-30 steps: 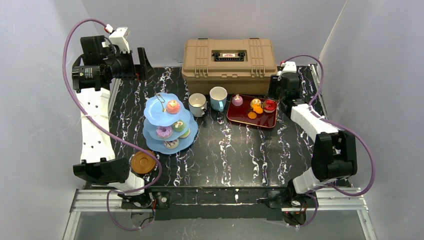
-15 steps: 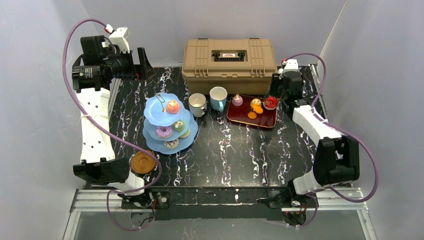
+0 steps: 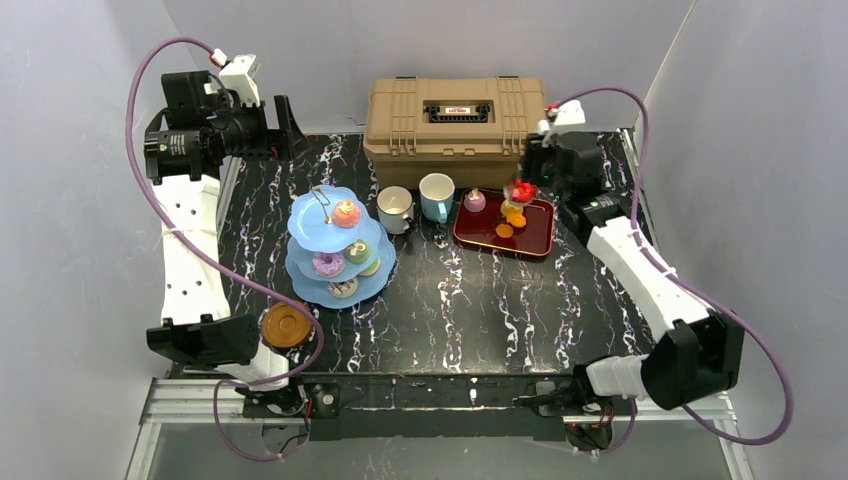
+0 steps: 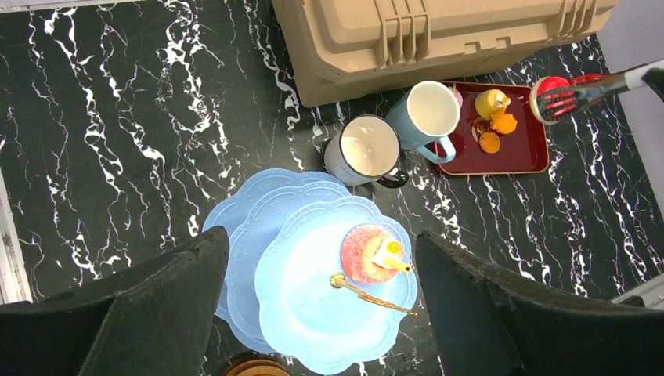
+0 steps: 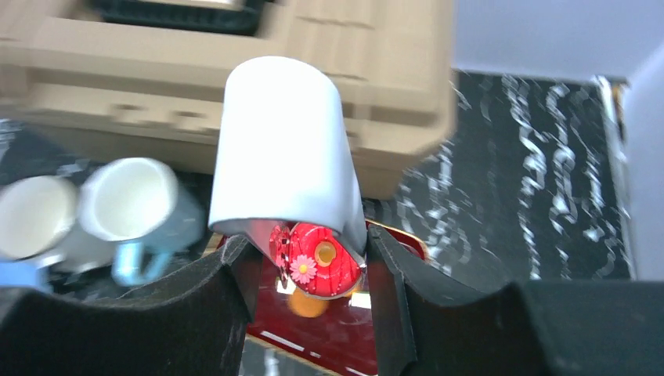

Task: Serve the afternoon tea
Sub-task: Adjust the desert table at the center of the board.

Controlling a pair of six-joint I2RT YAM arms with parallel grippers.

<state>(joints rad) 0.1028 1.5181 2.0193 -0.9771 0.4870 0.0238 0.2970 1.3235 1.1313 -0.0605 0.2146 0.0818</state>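
The light-blue three-tier cake stand (image 3: 338, 248) stands left of centre with several toy cakes on it; a pink cake (image 4: 369, 252) sits on its top tier. The white mug (image 3: 394, 208) and light-blue mug (image 3: 436, 195) stand beside it. Brown saucers (image 3: 286, 324) are stacked near the left base. My right gripper (image 5: 309, 274) is shut on metal tongs with a white handle (image 5: 282, 149). The tongs hold a red donut (image 5: 317, 262) above the back of the dark-red tray (image 3: 500, 238). My left gripper (image 4: 321, 243) is open and empty, high above the stand.
The tan toolbox (image 3: 458, 115) stands at the back, right behind the mugs and the tray. A few small cakes, purple and orange (image 3: 512, 215), lie on the tray. White walls close in on both sides.
My right arm has lifted the tongs with the red donut off the tray's right end and carried them left, toward the toolbox. The left arm has not moved.
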